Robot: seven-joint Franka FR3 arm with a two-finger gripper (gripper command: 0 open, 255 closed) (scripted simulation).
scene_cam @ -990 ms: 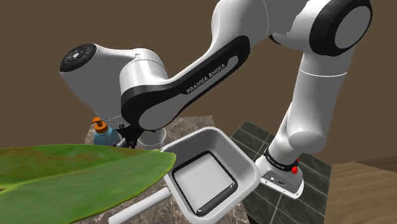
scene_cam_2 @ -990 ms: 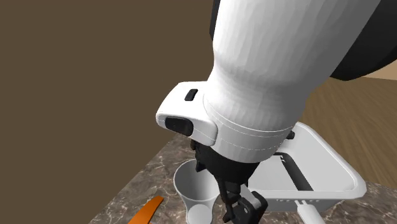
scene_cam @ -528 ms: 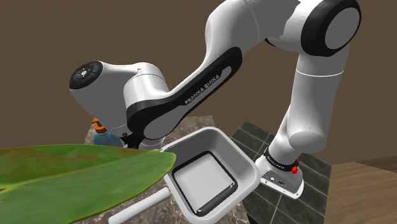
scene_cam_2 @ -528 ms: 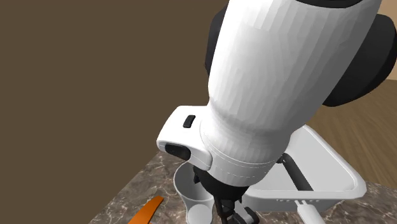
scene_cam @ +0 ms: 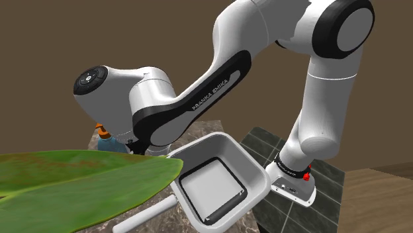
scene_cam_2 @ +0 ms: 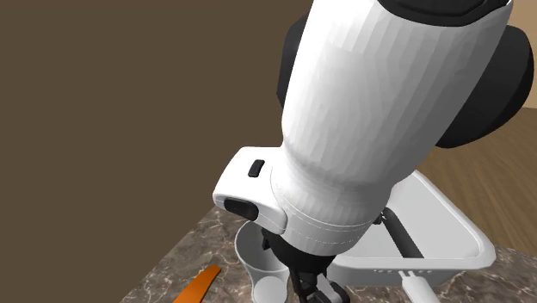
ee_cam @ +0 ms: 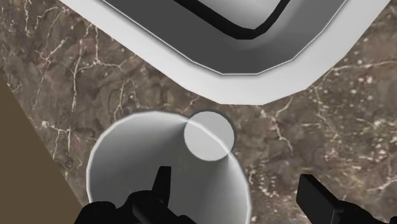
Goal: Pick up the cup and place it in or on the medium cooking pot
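A white cup (ee_cam: 137, 153) stands upright on the brown marble counter (ee_cam: 95, 76), right beside a corner of the white square-sided cooking pot (ee_cam: 210, 63). My gripper (ee_cam: 236, 179) is open and low over the cup. One black finger (ee_cam: 163, 181) is inside the cup's mouth and the other finger (ee_cam: 315, 194) is outside its wall, neither pressing it. In the second exterior view the cup (scene_cam_2: 256, 258) peeks out under the wrist, with the black hand (scene_cam_2: 310, 280) at its rim and the pot (scene_cam_2: 469, 232) behind. The shoulder view shows the pot (scene_cam: 258, 165) open and empty.
A large green leaf (scene_cam: 79, 185) covers the shoulder view's lower left. A blue bottle with an orange cap (scene_cam: 104, 137) stands behind the arm. An orange object (scene_cam_2: 200, 284) lies by the cup. The pot's white handle (scene_cam: 142, 215) sticks out toward the leaf. Dark tiles (scene_cam: 265, 142) lie around the stand.
The arm dropped lower over the cup during the first half second, hiding it in the shoulder view. Since then it has barely moved. The fingers stayed apart.
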